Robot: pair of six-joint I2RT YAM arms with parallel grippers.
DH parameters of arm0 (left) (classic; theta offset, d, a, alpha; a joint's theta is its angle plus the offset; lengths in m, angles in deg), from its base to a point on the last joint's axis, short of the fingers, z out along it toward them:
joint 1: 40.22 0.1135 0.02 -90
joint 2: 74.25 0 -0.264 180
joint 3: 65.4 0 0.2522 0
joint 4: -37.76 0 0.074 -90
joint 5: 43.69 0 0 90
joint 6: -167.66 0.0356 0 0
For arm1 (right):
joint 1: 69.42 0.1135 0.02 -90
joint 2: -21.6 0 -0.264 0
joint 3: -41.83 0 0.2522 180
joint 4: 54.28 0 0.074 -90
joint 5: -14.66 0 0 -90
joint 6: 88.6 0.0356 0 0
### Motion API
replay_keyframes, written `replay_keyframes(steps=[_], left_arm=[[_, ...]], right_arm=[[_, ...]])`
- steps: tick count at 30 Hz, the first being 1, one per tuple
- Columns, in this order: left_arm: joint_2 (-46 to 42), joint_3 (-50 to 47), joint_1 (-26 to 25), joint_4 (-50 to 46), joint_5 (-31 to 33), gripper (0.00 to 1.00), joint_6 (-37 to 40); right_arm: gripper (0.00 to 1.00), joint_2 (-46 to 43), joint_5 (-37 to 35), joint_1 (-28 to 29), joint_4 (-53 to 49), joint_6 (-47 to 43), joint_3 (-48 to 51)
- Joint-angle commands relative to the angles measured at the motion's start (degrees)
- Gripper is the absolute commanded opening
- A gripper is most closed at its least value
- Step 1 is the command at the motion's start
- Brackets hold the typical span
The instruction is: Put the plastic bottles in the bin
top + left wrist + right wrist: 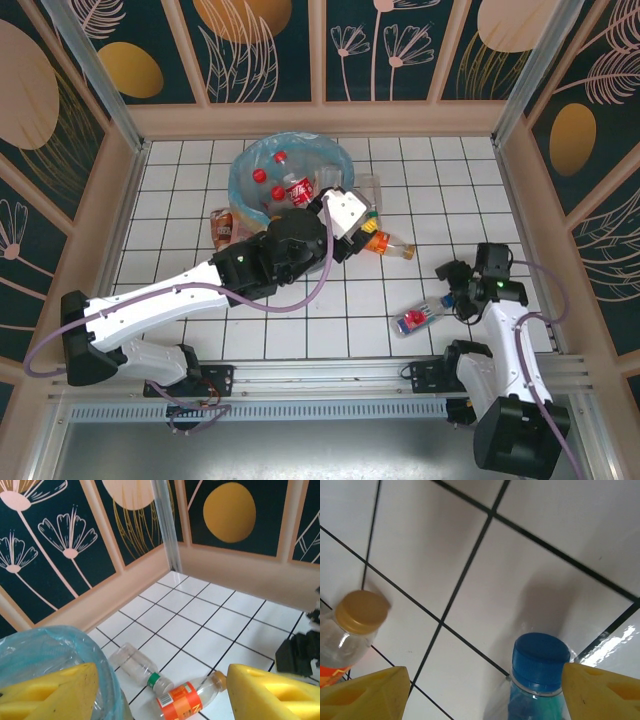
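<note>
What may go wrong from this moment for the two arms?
1. The blue-capped bottle lies off-centre, near one finger of the open right end effector; closing may push the round bottle away.
2. The left end effector hangs beside the bin; moving off, it may snag the blue bag.

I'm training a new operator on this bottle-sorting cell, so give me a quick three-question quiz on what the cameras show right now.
1. True or false: the left pincer is shut tight.
2. Which cap colour has the bottle nearest the right pincer? A red, B blue, C green.
3. Fill in: the green-capped bottle lies ___ the bin.
Key: 1 false; 2 B; 3 outside, just beside it.
</note>
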Motion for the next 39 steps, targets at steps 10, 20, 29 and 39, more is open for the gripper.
replay_keyframes(steps=[10, 20, 29, 39], left_arm=[[-0.8, -1.3, 0.1, 4.1, -2.0, 0.71, -0.4], [-1.8, -2.5, 0.1, 4.6, -0.4, 0.72, -0.5], [-1.7, -2.6, 0.1, 4.7, 0.5, 0.73, -0.3], [-2.1, -2.4, 0.1, 4.4, 4.9, 0.74, -1.0]], right_arm=[[0.73, -0.7, 5.4, -1.6, 6.8, 2.7, 6.9], [0.65, 2.0, 6.2, -4.4, 10.3, -1.0, 9.2], [0.54, 2.8, 8.3, -6.2, 10.8, -3.8, 9.0], [0.25, 1.8, 9.6, -6.6, 10.2, -5.1, 6.7]])
